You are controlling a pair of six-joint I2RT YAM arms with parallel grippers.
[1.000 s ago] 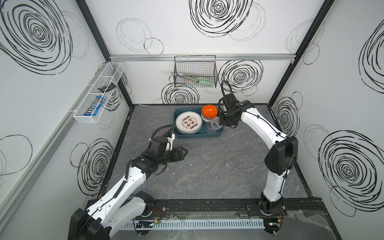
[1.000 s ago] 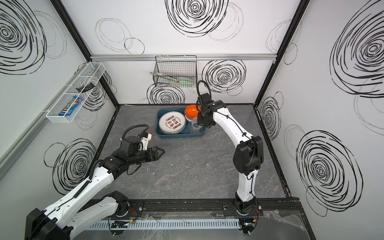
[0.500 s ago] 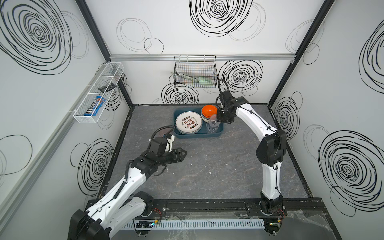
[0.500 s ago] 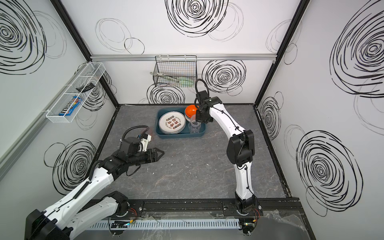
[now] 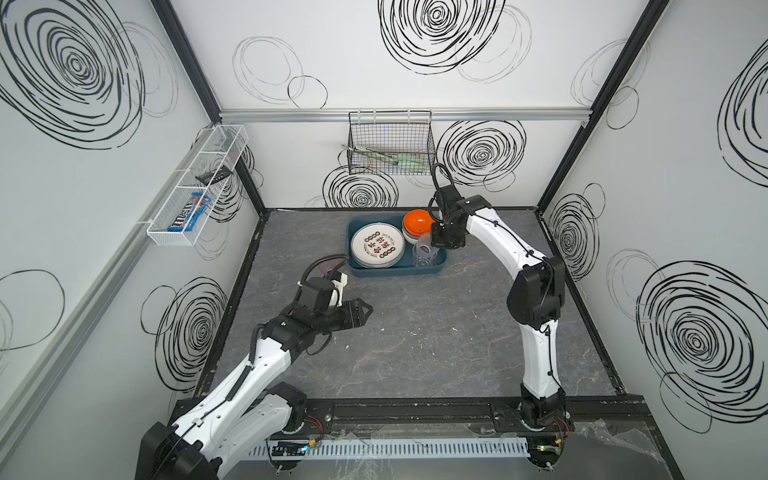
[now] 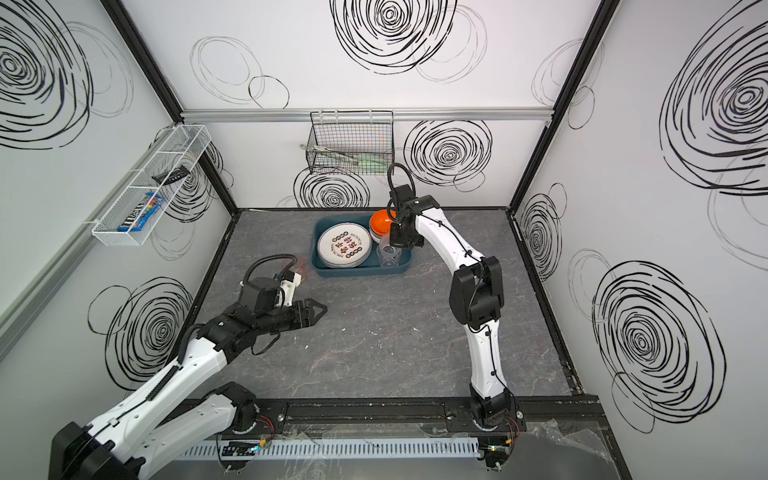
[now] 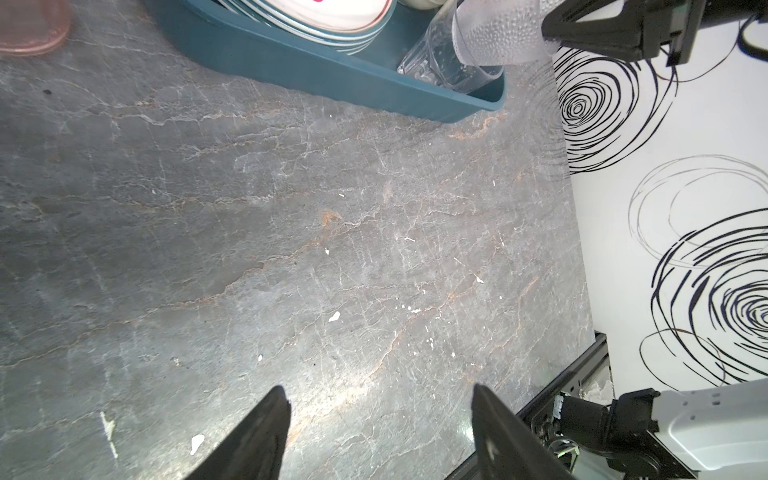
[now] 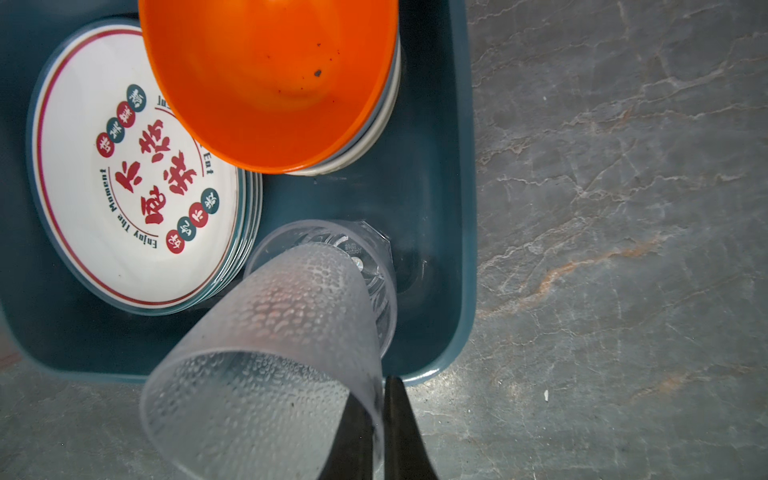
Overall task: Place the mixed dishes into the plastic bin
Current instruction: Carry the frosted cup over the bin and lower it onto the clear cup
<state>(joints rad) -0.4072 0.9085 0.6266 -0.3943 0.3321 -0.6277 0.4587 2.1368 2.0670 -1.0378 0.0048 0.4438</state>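
Pink see-through tumbler (image 7: pixel 29 25) cut off at the left wrist view's corner. Stack of white printed plates (image 8: pixel 104 187) partly covered by orange bowl (image 8: pixel 266 83); plate count unclear. Frosted clear tumbler (image 8: pixel 270 353) blurred, rim cut by the frame edge. Contents of black wire basket (image 5: pixel 390 137) too small to tell.
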